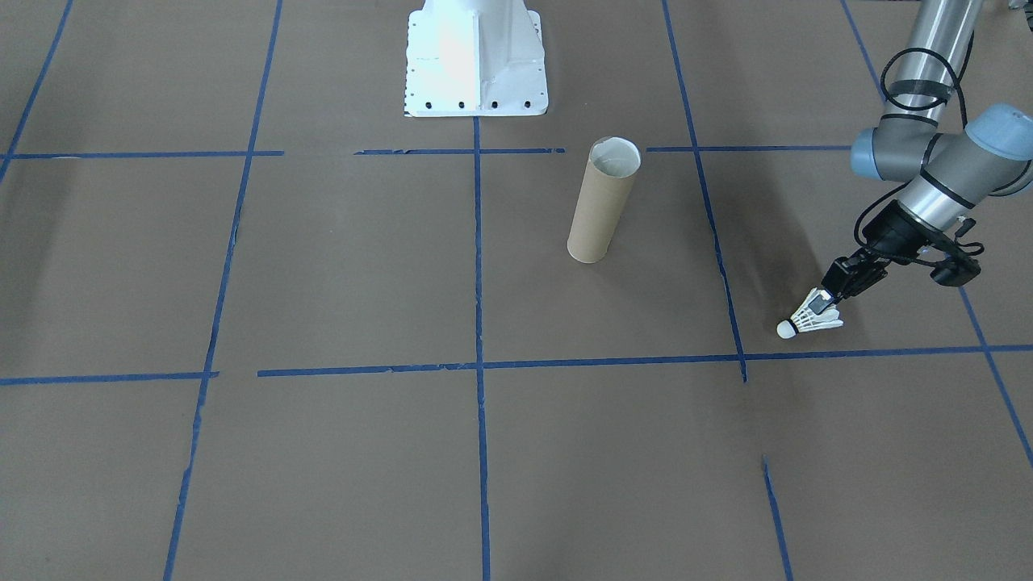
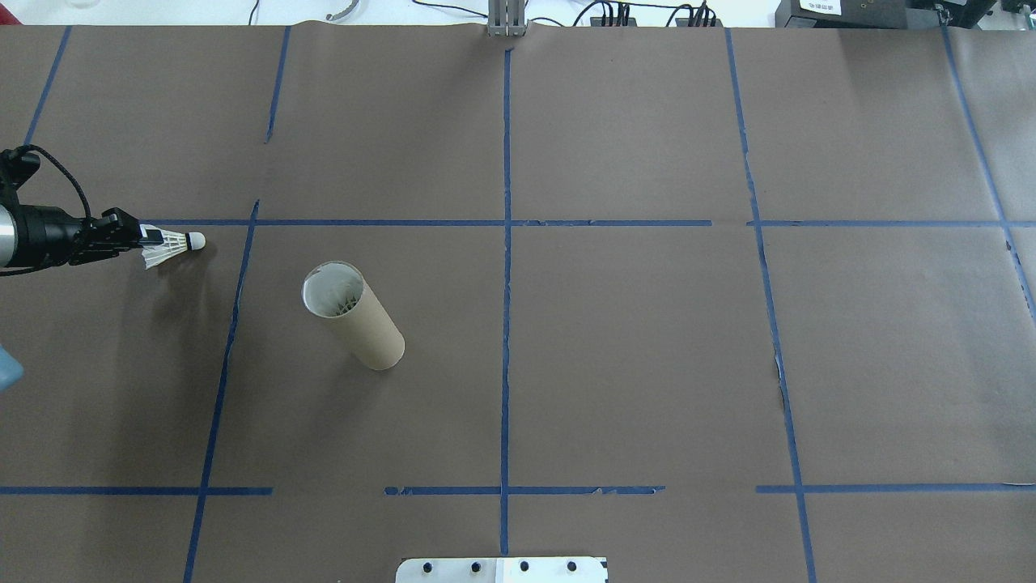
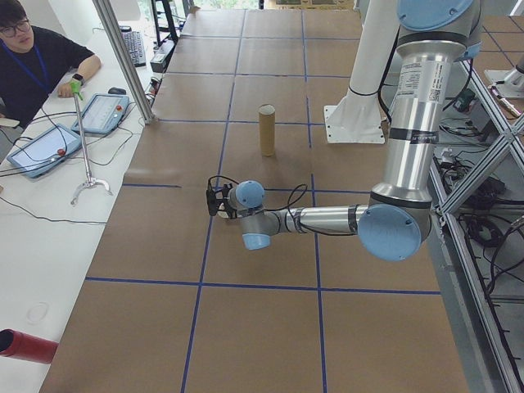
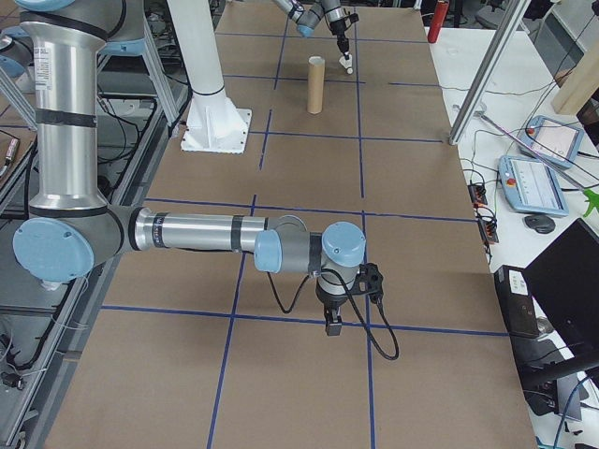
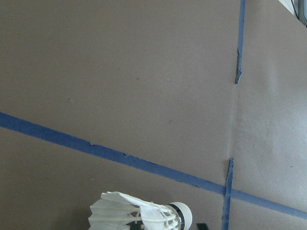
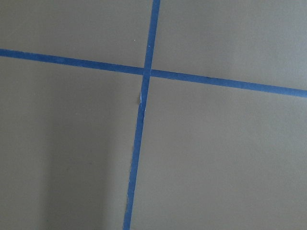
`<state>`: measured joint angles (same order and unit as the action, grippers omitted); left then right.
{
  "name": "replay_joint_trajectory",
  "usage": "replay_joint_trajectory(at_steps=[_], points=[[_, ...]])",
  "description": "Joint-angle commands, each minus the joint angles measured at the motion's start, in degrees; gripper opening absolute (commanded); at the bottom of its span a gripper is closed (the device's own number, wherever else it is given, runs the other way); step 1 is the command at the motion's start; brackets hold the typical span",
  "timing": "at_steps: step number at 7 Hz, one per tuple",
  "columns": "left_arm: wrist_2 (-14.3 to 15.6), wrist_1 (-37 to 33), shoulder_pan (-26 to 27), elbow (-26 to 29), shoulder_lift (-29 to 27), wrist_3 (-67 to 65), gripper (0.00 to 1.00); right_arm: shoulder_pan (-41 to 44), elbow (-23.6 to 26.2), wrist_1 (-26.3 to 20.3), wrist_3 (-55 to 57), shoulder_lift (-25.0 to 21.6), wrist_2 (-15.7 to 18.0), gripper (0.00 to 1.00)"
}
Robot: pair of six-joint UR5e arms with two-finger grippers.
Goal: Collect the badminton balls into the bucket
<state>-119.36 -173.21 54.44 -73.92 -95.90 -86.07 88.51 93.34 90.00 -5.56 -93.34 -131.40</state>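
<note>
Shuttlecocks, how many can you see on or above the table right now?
1 for certain: the shuttlecock is gripped by its feather skirt in the left gripper, left of the cardboard tube. Something feathery shows inside the tube, so more may be hidden there.

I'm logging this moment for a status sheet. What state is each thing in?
shuttlecock: gripped by its feather skirt, cork tip pointing sideways, outside the tube.
cardboard tube: standing upright, open end up.
left gripper: shut on the shuttlecock.
right gripper: pointing down at the table; open or shut unclear.
</note>
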Motion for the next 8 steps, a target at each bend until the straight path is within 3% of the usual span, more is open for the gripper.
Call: replay_joint_trajectory(at_steps=[1,2,3,5,6,8], points=[[-1.57,0.41,0.05,-1.23,-0.07,0.29,0.0,0.0,0.0,0.0,0.02,0.0,0.0,1.0],[-6.19,1.46,0.32,-2.62,0.1,0.2,0.0,0.0,0.0,0.0,0.02,0.0,0.0,1.0],[-9.02,7.3,2.32,-5.33,-0.07,0.29,0.0,0.0,0.0,0.0,0.02,0.0,0.0,1.0],[-11.59,23.88,3.13,-15.67,-0.16,2.56,0.0,0.0,0.09,0.0,0.02,0.0,0.0,1.0],[-11.51,35.72,4.17,-22.34,-0.08,8.14,0.0,0.0,0.0,0.0,0.02,0.0,0.0,1.0],[-10.9,51.5,5.33,-31.34,-0.07,17.14,0.0,0.0,0.0,0.0,0.02,0.0,0.0,1.0]])
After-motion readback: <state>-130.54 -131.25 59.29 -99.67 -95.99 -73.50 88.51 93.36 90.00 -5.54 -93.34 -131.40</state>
